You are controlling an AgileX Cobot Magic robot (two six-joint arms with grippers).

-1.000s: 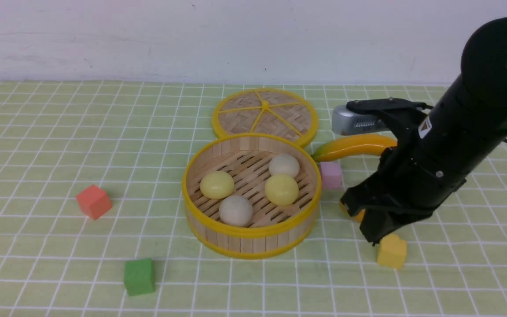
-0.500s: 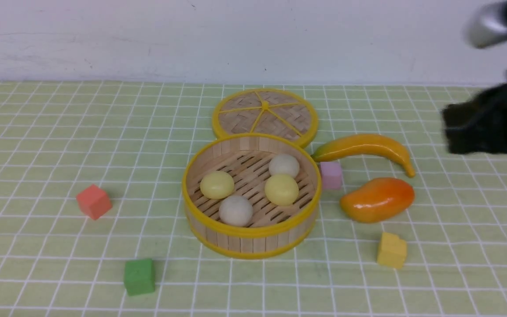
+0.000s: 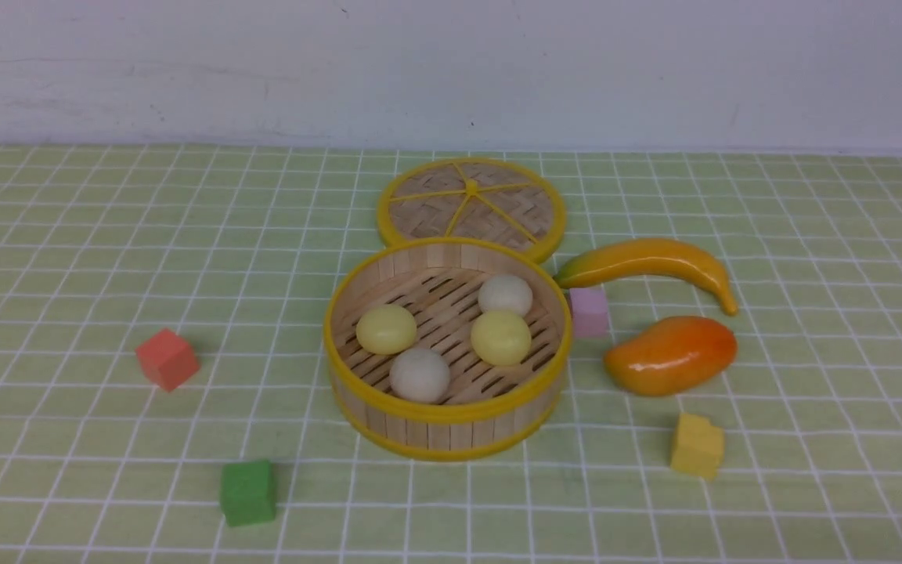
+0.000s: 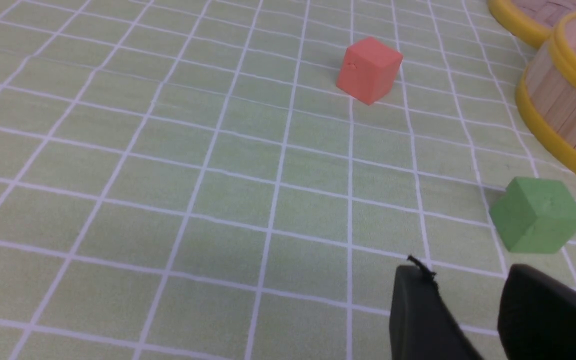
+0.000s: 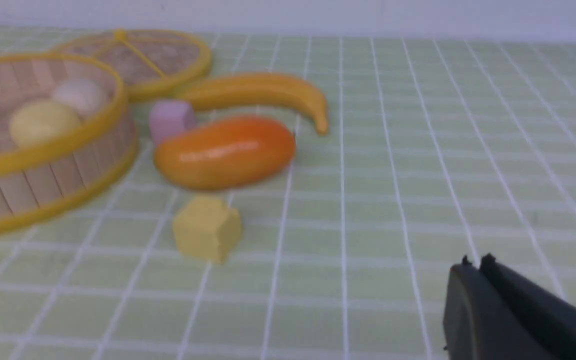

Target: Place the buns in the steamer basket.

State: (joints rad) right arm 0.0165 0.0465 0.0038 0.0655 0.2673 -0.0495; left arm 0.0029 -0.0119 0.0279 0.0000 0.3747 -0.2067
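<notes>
steamer basket: upright, lid off | buns: four inside

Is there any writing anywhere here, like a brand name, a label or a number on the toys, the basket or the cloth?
None: no words, numbers, labels or brand marks can be read in any of the three views.
The steamer basket, its lid, the banana, the mango and the coloured cubes are plain.
The cloth carries only a white grid, no text.
</notes>
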